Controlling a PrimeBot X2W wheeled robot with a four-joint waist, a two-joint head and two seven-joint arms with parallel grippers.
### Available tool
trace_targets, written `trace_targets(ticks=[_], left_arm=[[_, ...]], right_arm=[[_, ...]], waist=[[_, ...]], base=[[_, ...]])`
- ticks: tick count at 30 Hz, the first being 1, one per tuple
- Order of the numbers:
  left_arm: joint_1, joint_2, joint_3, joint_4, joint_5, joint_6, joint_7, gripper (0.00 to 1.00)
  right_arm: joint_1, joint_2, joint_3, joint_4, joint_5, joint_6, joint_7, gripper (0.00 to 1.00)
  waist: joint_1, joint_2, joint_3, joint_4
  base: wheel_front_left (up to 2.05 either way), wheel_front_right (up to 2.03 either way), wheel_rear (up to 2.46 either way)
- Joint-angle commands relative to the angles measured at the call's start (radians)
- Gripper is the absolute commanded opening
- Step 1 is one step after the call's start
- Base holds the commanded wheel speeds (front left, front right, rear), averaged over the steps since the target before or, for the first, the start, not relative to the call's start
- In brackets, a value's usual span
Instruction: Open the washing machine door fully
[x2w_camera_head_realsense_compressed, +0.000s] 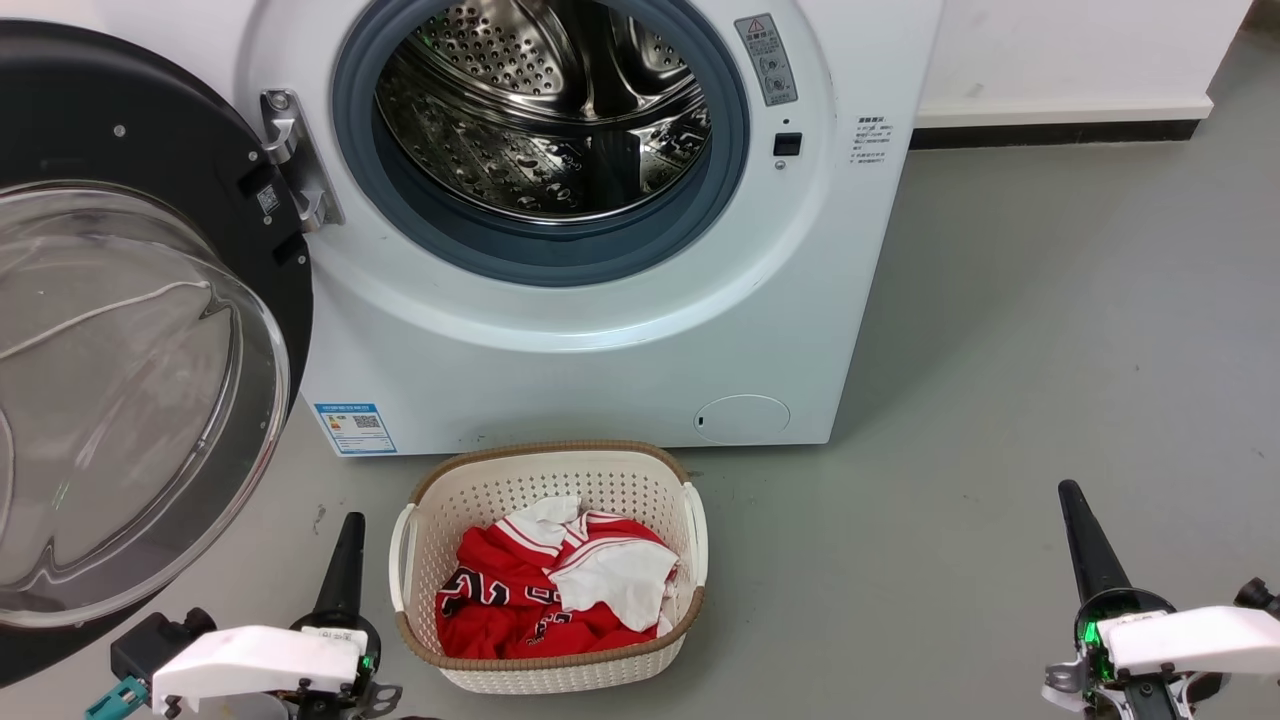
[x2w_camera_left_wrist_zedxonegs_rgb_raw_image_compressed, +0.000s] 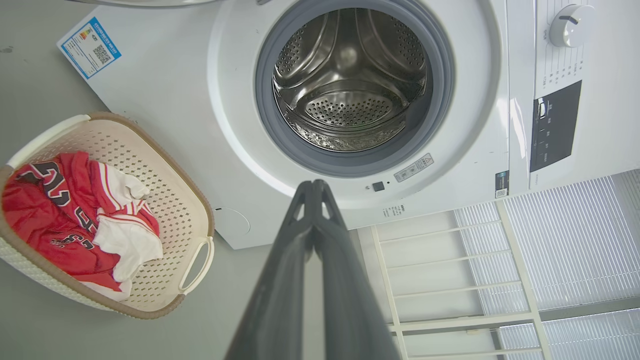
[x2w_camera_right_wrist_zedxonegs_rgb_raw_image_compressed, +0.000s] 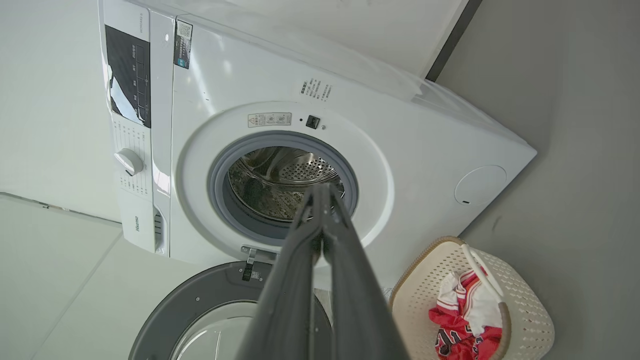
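Head view: black-rimmed washing machine door (x2w_camera_head_realsense_compressed: 130, 380) wide open.

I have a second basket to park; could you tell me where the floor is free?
Free: the floor right of the laundry basket and washing machine. Crowded: the left, where the washing machine door stands near the left gripper.

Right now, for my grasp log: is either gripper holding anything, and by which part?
Nothing: left gripper and right gripper are shut, empty, off the washing machine door.

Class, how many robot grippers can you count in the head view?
2: the left gripper at lower left beside the laundry basket; the right gripper at lower right.
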Motion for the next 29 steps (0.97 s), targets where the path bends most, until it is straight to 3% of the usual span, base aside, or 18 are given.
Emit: trace_targets(ticks=[1, 29], left_arm=[[-0.027, 0.004, 0.006, -0.002, -0.032, -0.009, 0.008, 0.0], [-0.065, 0.004, 0.024, 0.032, -0.268, -0.026, 0.068, 0.0]], right_arm=[[-0.025, -0.006, -0.004, 0.002, 0.032, 0.0, 0.01, 0.0], [-0.072, 0.0, -0.023, 0.046, 0.249, 0.0, 0.072, 0.0]], waist=[[0.0, 0.0, 0.0, 0.0], [0.0, 0.0, 0.004, 0.0]], base=[[0.0, 0.0, 0.0], [0.0, 0.0, 0.0]])
